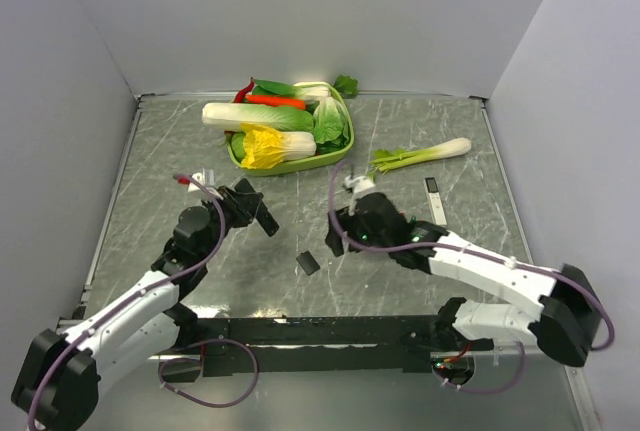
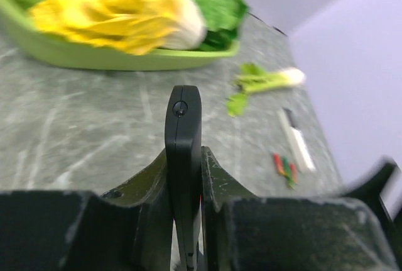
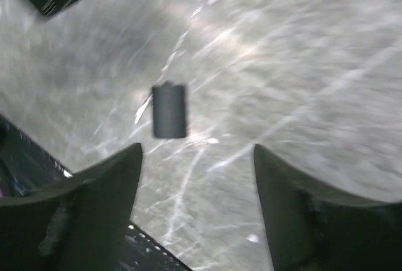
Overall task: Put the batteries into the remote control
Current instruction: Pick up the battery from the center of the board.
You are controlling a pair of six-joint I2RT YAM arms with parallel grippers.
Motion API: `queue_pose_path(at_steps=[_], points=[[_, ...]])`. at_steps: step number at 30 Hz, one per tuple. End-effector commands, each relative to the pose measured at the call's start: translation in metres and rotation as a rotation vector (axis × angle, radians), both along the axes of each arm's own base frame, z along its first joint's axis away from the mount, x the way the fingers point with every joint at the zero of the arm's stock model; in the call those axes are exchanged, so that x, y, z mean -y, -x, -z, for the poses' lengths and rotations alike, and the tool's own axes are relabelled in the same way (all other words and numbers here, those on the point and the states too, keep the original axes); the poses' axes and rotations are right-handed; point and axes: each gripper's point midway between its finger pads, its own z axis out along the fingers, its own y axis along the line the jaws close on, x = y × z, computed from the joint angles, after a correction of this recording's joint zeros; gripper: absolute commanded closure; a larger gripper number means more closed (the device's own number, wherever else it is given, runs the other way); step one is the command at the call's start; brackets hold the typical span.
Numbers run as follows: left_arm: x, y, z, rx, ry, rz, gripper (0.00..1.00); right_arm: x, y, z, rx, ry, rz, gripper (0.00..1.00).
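My left gripper (image 1: 248,206) is shut on the remote control (image 2: 183,126), a slim black bar held on edge. It sticks out forward between the two fingers (image 2: 217,176), above the table. The batteries (image 2: 284,167), small red and green cylinders, lie together on the table far to the right, beside a white device. They do not show in the top view. My right gripper (image 1: 338,234) hangs over the table's middle, and in the right wrist view the right gripper (image 3: 196,151) is open with nothing between its fingers. A small dark flat piece (image 3: 169,110) lies just ahead of it.
A green tray (image 1: 340,156) piled with vegetables stands at the back centre. A leek (image 1: 420,156) lies right of it, with a slim white device (image 1: 435,199) nearer. The small dark piece (image 1: 308,263) lies between the arms. Grey walls close in the table.
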Motion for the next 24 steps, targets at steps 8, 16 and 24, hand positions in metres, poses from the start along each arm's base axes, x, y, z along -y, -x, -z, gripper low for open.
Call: queue_pose_path(at_steps=[8, 16, 24], points=[[0.035, 0.036, -0.102, 0.140, 0.028, 0.501, 0.99, 0.117, -0.034, -0.026, -0.055, 0.039, 0.418, 0.00], [0.023, 0.027, -0.118, 0.173, -0.133, 0.564, 0.99, 0.169, -0.061, -0.014, -0.175, 0.030, 0.591, 0.18], [0.004, 0.016, -0.121, 0.231, -0.214, 0.469, 0.99, 0.185, -0.093, 0.010, -0.304, 0.154, 0.638, 0.45]])
